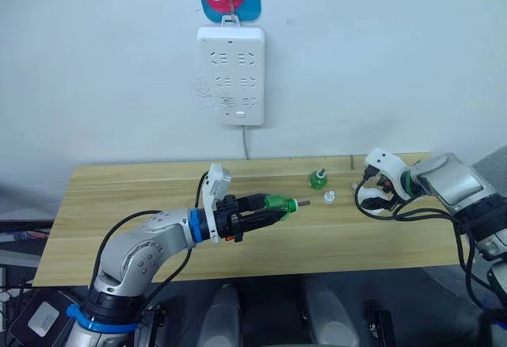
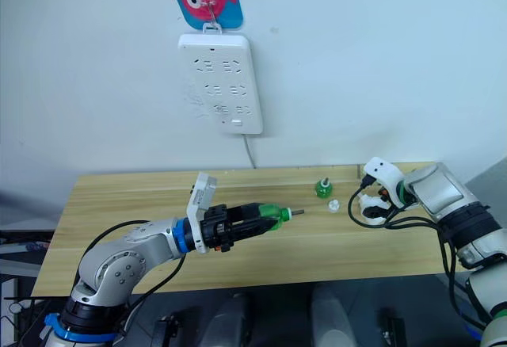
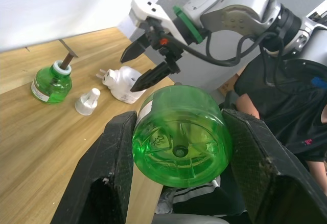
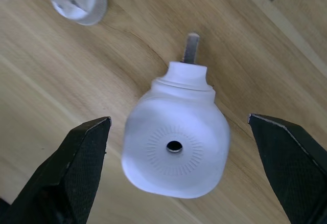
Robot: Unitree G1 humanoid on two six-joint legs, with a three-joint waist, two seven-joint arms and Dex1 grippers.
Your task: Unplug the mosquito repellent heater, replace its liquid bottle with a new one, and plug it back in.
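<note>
Left gripper (image 1: 273, 207) clamps a green bottle (image 1: 277, 202) sideways above the table (image 1: 119, 204), and the right gripper (image 4: 179, 152) hovers wide open over the mosquito repellent heater (image 4: 176, 150), unplugged, lying on the wood near a white cap (image 3: 88, 101) and another green bottle (image 3: 50, 83)

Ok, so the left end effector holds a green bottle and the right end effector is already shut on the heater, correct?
Not quite. The left end effector does hold the green bottle, but the right end effector is open, its fingers apart on either side of the heater without touching it, as the right wrist view shows.
</note>
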